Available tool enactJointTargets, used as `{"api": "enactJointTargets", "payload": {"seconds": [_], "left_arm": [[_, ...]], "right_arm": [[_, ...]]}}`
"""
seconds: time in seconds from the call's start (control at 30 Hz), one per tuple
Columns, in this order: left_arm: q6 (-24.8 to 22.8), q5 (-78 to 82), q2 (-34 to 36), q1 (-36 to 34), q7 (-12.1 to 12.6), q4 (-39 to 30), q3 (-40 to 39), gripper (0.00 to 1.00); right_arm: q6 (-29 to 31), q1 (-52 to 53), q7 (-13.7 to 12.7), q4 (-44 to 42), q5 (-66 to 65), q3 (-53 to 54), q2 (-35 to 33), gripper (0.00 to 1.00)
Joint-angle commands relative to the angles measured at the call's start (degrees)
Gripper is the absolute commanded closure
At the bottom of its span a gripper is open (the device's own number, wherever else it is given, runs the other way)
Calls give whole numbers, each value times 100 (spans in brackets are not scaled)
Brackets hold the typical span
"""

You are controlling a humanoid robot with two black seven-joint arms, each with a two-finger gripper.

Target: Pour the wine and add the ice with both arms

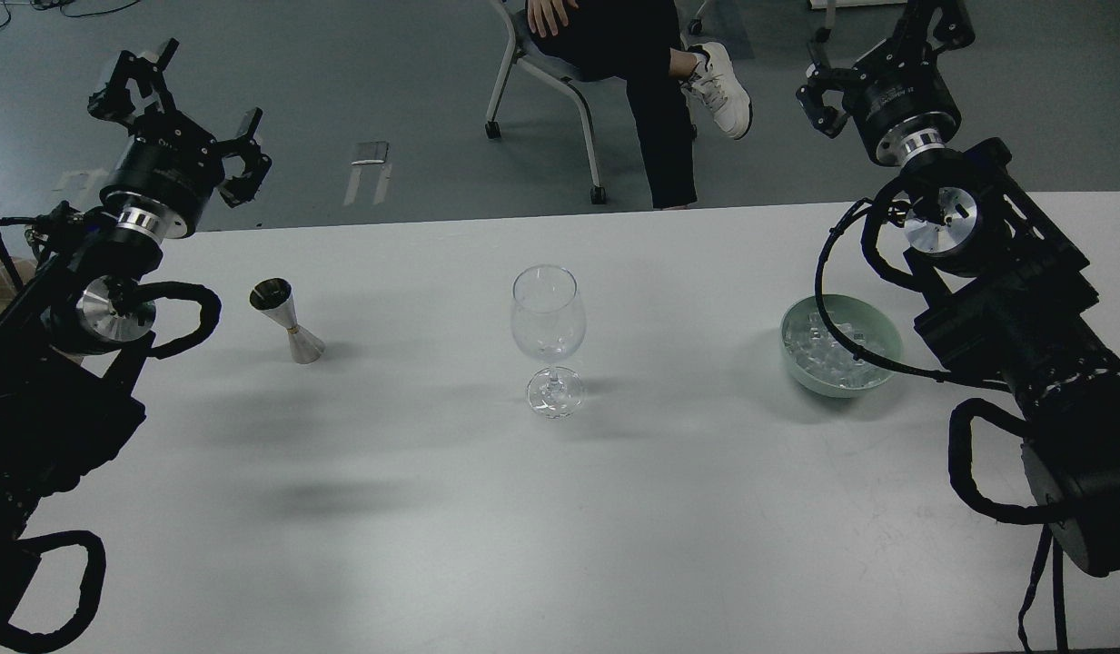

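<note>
Two large black jointed robot arms with silver ring joints reach in from either side of a wide white table (432, 509), both raised beyond its far edge and holding nothing. The left gripper (173, 109), a black claw at the far end of the left arm, hangs above the grey floor with its fingers (246, 136) spread apart and empty. The right gripper (887, 64), at the upper right, also hangs above the floor past the table's edge; its fingers are spread apart and empty.

A tall clear stemmed wine glass (548, 336) stands upright near the middle of the table. No liquid can be made out in its bowl. To its left, well apart, a small silver double-cone metal jigger (287, 320) stands upright on the tabletop, near the left arm's elbow and well below the left gripper's fingers. Whether it holds wine cannot be seen.

To the right of the glass, a pale green round ceramic bowl (877, 359) holds a heap of small clear glassy ice cubes (827, 350). A looping black cable of the right arm crosses in front of the bowl. The ice lies well apart from the right gripper.

Behind the table, a seated person in black trousers and white sneakers (655, 82) occupies a grey wheeled chair (541, 77).
</note>
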Motion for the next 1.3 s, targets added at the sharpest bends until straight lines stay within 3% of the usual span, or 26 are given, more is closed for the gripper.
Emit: {"api": "enactJointTargets", "payload": {"seconds": [0.0,0.93,1.27], "left_arm": [[81,20,-40,5,-4,0,1,2],[187,-68,-181,-12,13,0,-104,2],[-244,-102,-181,-12,57,-105,-112,2]], "right_arm": [[2,0,7,27,9,0,-16,0],[-33,-18,-2,45,9,18,-25,0],[-15,-53,7,80,18,18,-34,0]]}}
